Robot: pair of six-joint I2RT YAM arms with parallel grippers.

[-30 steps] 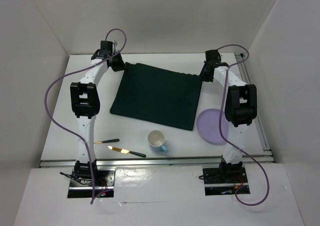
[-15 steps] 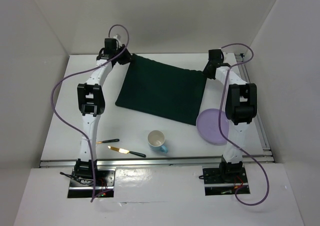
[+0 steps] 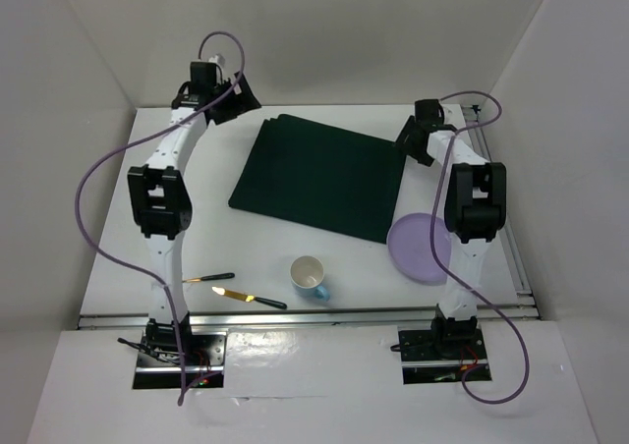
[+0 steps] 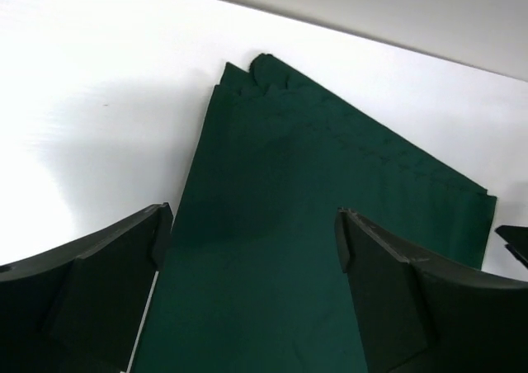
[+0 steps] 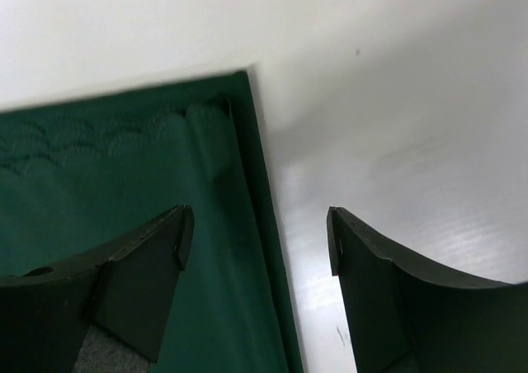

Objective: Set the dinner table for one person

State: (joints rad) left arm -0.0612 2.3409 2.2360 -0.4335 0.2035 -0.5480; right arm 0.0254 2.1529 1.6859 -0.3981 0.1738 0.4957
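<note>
Trouble from here, as we judge it, starts with the green mat (image 3: pixel 319 179), which lies askew on the dinner table (image 3: pixel 364 277) — the broad white top that spreads under both arms, with its metal rail along the 6 o'clock edge. The left gripper (image 4: pixel 252 241) hangs raised near the mat's 11 o'clock corner, its jaws wide apart with nothing between them. The right gripper (image 5: pixel 256 233) hangs over the 2 o'clock corner, jaws likewise parted and empty. In the left wrist view the 11 o'clock corner looks doubled over on itself, so anything we set there could rock. The purple plate (image 3: pixel 420 248) sits at 4 o'clock of the mat, just beside its near right corner and partly under the right arm. If we reach for it from this pose the arm may brush it, or its rim may catch the cloth and drag the mat further out of square. The cup (image 3: pixel 309 275) stands at 6 o'clock, close to the mat's near edge, and a careless sweep across could tip it. The knife (image 3: pixel 248 297) and the other black-handled utensil (image 3: pixel 208 278) lie flat at 7 o'clock — thin things, easy to pinch badly and send skidding toward the rail.
</note>
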